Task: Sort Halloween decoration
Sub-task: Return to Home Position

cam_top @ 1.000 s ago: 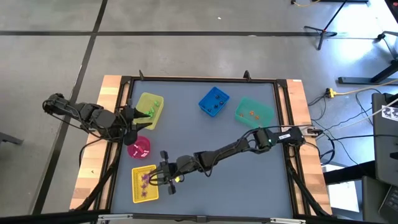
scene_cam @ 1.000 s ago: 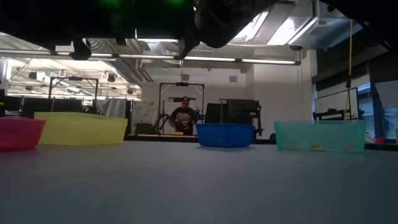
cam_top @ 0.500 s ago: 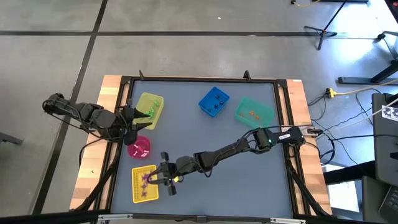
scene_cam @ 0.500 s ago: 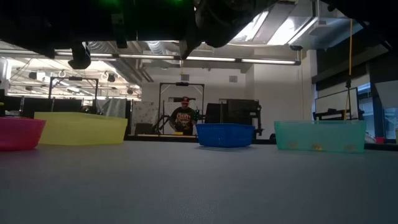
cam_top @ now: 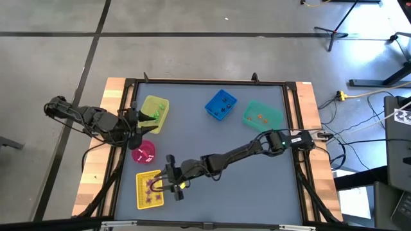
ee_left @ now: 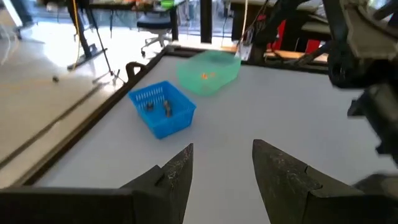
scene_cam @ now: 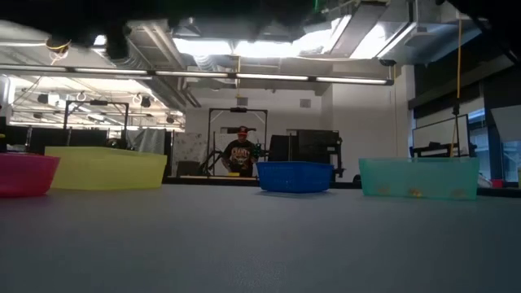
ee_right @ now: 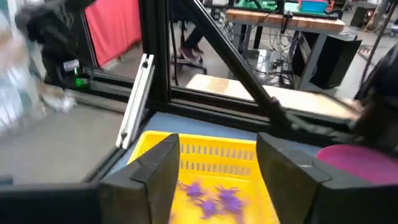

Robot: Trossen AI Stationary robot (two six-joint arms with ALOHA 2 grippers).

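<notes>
The drop-off appears finished, and a withdrawal to the rest pose is judged to be in hand. The right gripper (ee_right: pixel 217 155) is held at the edge of the yellow basket (cam_top: pixel 139 199), fingers spread wide and nothing gripped, while the purple spider toys (ee_right: pixel 214 199) are seen lying inside that basket. Next, the outstretched right arm needs to be lifted clear of the rim and folded back to its own side; the left gripper (ee_left: pixel 222 148) is parked near the pink bowl (cam_top: pixel 136 156), likewise parted and empty.

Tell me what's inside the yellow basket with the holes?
Small purple toys lie in the yellow basket. I cannot count them: the open right gripper at its edge hides part. The left gripper waits by the pink bowl.
</notes>
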